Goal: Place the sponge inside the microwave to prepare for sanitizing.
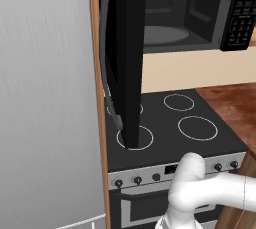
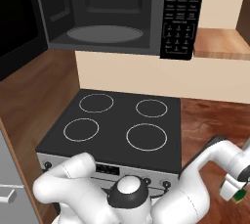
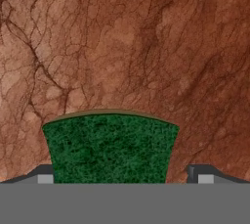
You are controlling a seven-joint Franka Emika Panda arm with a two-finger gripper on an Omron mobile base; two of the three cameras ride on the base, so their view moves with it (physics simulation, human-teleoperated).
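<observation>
The fingers (image 3: 122,176) stand wide apart astride the sponge (image 3: 110,147) on the brown worktop (image 3: 127,42), poised for gripping, while the microwave (image 2: 105,12) hangs open to receive it.

Two base views over the stove (image 2: 122,125) from opposite sides; hand view close above counter (image 3: 122,37).

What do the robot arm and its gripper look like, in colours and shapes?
The arm is glossy white, built of rounded tubular links, with a dark joint ring under a white cap near its base. The gripper has two small grey finger tips with lighter pads.
</observation>
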